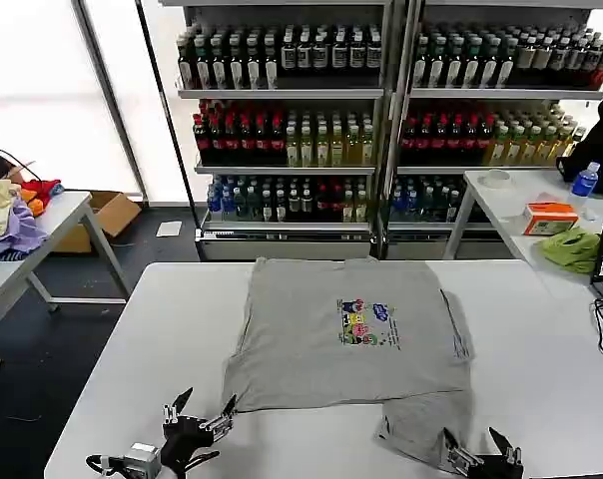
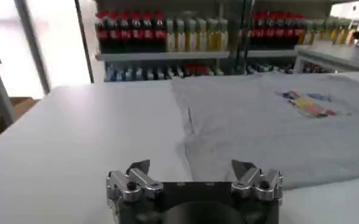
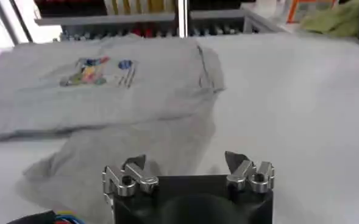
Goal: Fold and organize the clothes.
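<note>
Left hand agape before grey shirt.

Head camera high, facing down over tabletop; wrist cameras low at near edge, apparently level, sharing shirt

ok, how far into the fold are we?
Early. Done: the shirt lies print-up on the table with the near right sleeve still sticking out. In hand: nothing; the left gripper is open by the near left hem corner, and the right gripper is open over the loose flap at the near right. Left: tucking in that sleeve, folding up the bottom, then stowing it.
</note>
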`<action>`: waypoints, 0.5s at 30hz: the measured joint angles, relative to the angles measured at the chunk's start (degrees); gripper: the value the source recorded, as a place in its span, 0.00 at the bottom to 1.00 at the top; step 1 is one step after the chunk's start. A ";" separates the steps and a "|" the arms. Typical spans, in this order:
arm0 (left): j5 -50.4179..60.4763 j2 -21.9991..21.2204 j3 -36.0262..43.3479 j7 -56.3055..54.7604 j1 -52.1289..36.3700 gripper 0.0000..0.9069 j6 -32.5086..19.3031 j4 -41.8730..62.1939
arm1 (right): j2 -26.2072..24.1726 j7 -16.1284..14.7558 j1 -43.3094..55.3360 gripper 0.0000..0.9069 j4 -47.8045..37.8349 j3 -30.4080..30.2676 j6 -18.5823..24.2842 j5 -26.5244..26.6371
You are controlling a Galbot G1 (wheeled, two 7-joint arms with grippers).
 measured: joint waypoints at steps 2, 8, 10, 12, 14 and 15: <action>-0.48 0.10 0.69 -0.63 -0.70 0.89 0.37 0.78 | 0.21 0.11 -0.37 0.00 0.04 -0.52 0.01 -0.39; -1.17 -0.09 2.90 -2.17 -2.29 0.13 0.78 2.85 | 0.58 0.65 -0.97 0.00 -0.10 -1.59 0.12 -0.98; -1.18 -0.18 3.59 -2.45 -2.45 0.03 0.71 3.44 | 0.62 0.70 -1.00 0.00 -0.30 -1.84 0.21 -1.01; -0.99 -0.38 4.19 -2.78 -2.53 0.03 0.39 3.95 | 0.60 0.74 -1.02 0.00 -0.38 -1.96 0.29 -1.02; -0.62 -0.52 4.80 -3.01 -2.56 0.03 0.06 4.41 | 0.53 0.68 -0.98 0.00 -0.54 -1.96 0.48 -0.90; -0.45 -0.60 5.08 -3.07 -2.55 0.03 -0.12 4.57 | 0.50 0.65 -0.96 0.00 -0.62 -1.97 0.57 -0.80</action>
